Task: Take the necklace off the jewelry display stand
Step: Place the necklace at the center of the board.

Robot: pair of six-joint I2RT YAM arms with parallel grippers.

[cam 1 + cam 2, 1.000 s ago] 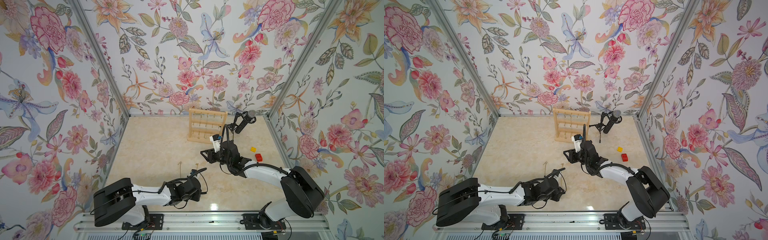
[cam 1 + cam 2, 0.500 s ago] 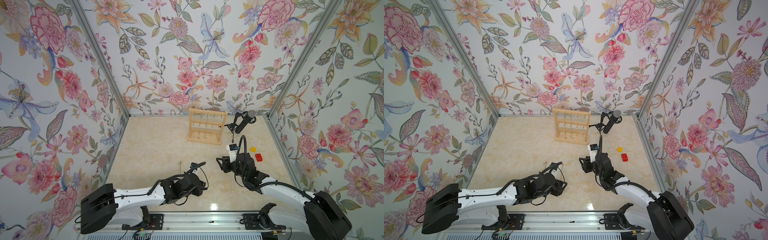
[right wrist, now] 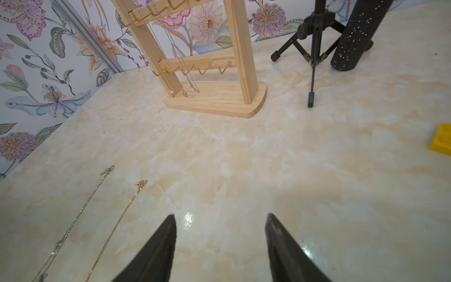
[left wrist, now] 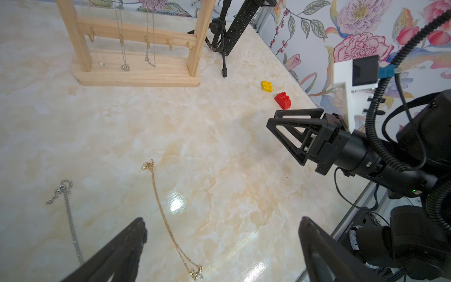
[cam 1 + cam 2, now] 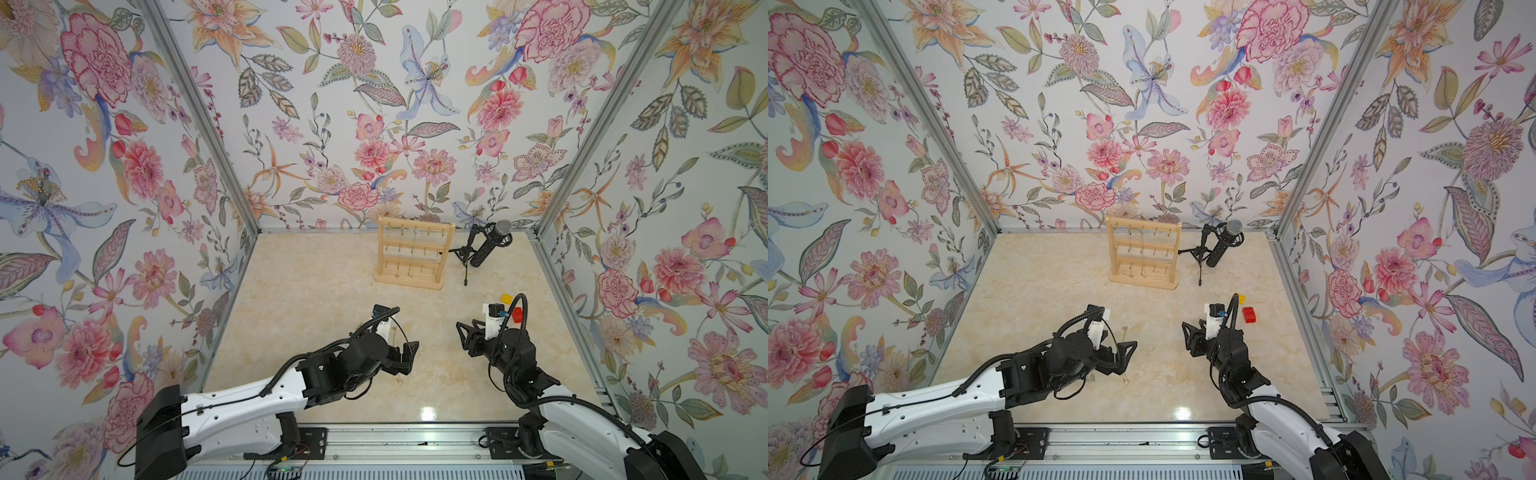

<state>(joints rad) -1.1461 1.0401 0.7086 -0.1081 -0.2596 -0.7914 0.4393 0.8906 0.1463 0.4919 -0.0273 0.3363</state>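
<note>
1. Jaws spread wide and gripping nothing, the left gripper (image 4: 222, 219) hangs well above a thin gold chain necklace (image 4: 161, 212) that lies stretched out on the cream marble-patterned table (image 4: 219, 146). As far as the left wrist view shows, the chain touches neither finger.
2. Opposite it, the right gripper (image 3: 220, 216) stands parted and empty above bare tabletop.
3. At the far end of the table, well apart from both arms, sits the light natural-wood jewelry display stand (image 4: 136, 78), with two upright posts and pegged crossbars on a flat base. It stands just beside a black microphone on a small tripod (image 4: 240, 22).
4. The step in hand looks like the put-down, and it appears complete: the gold necklace is off the stand and flat on the table, with open jaws over it.
5. If more pieces are to come off, the next move would call for a long reach to the rack. The gripper would need a fine pinch on a slender chain, then a lift up and over its peg without snagging or tipping the stand.
6. The count:
   - two grippers
   - two necklaces on the table, the gold one and a thin silver chain necklace (image 4: 70, 219) near it
   - three hanging silver chains (image 4: 125, 67) on the stand
   - one stand
   - one microphone
   - two toy bricks, one yellow brick (image 4: 267, 86) and one red brick (image 4: 283, 100), close together
</note>
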